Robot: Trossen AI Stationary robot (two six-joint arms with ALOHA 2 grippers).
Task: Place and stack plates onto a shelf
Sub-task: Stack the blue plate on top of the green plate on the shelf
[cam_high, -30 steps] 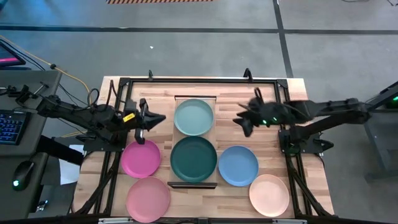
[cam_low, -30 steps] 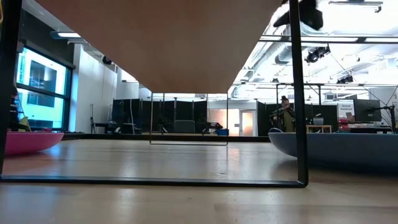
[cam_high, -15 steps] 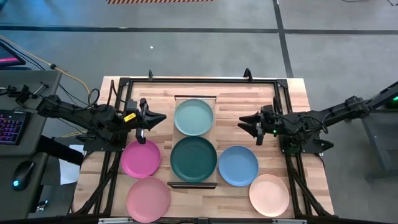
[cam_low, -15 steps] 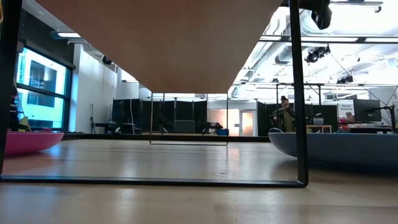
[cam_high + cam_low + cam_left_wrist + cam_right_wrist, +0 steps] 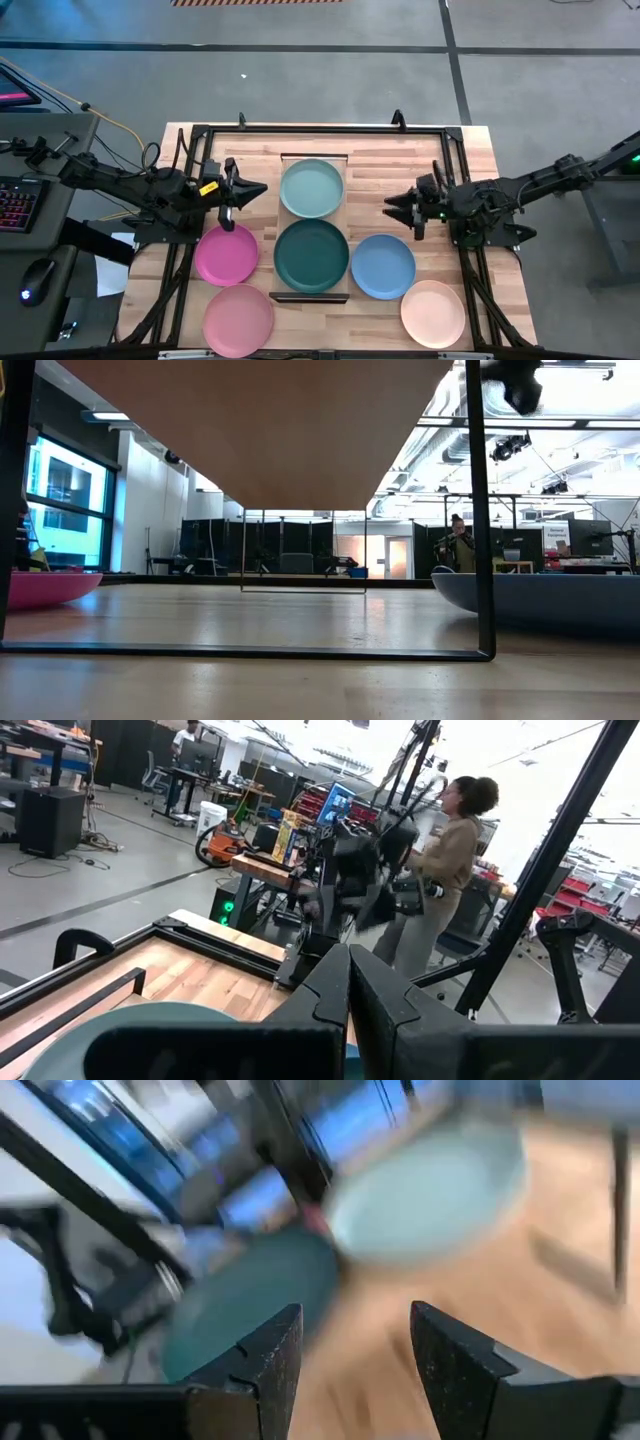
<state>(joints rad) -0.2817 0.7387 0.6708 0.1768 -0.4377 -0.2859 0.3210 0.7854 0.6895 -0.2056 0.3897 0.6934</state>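
While lying bare along its right edge, the plank tabletop (image 5: 480,150), boxed in by a black frame (image 5: 300,130). On it, down the middle, the shelf (image 5: 345,180), long and narrow, with dark rails at both ends. On the shelf, the mint plate (image 5: 311,188) at the far end and the dark teal plate (image 5: 311,255) at the near end, side by side and close. Off the shelf, on the planks: magenta plate (image 5: 226,255) and pink plate (image 5: 238,319) to the left, blue plate (image 5: 383,266) and peach plate (image 5: 433,313) to the right, the blue one just beside the teal. Above the magenta plate's far edge, the left gripper (image 5: 250,190), clenched on nothing, fingers pressed together. Between shelf and right frame rail, over bare wood beyond the blue plate, the right gripper (image 5: 396,208), partly open and empty. Beyond the table, a person (image 5: 445,870) standing among the benches. From table level, a thin black rail leg (image 5: 478,510) across the blue plate.
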